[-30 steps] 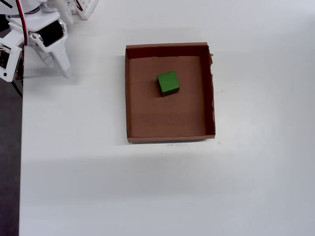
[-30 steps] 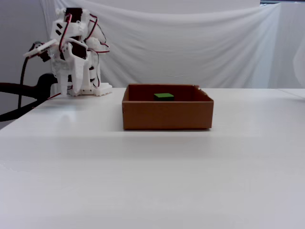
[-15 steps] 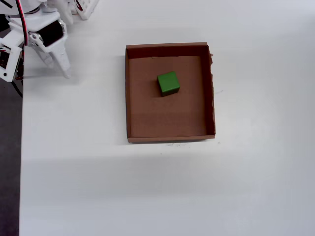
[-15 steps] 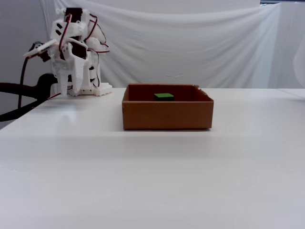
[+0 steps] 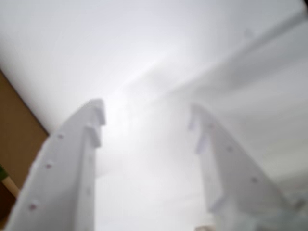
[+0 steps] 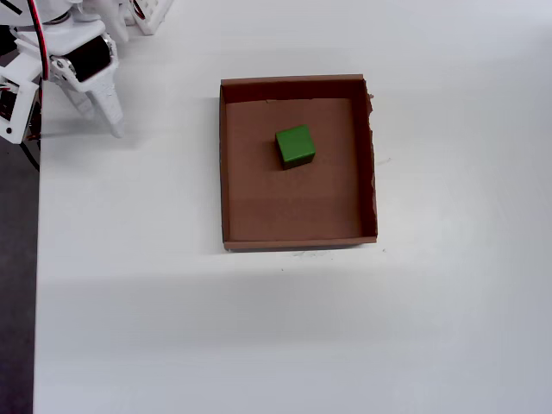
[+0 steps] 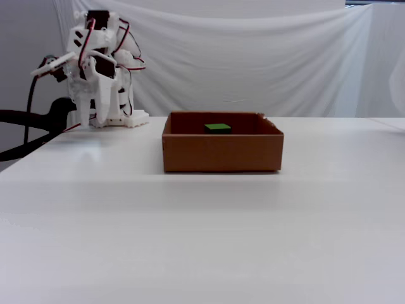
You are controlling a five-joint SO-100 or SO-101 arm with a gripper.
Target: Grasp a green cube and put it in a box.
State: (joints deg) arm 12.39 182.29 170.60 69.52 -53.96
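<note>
The green cube (image 6: 296, 146) lies inside the brown cardboard box (image 6: 372, 172), a little toward its far side; in the fixed view only the cube's top (image 7: 218, 128) shows above the box's front wall (image 7: 221, 152). My white gripper (image 6: 103, 125) is far off to the box's left near the arm's base, above the table's left edge, and it also shows in the fixed view (image 7: 93, 120). In the wrist view the gripper (image 5: 147, 107) is open, with nothing but blurred white table between the fingers.
The arm's white base (image 6: 147, 13) stands at the table's top left corner in the overhead view. The table's left edge (image 6: 37, 259) drops to dark floor. A white curtain (image 7: 253, 63) hangs behind. A blurred brown patch (image 5: 14, 139) sits at the wrist view's left edge.
</note>
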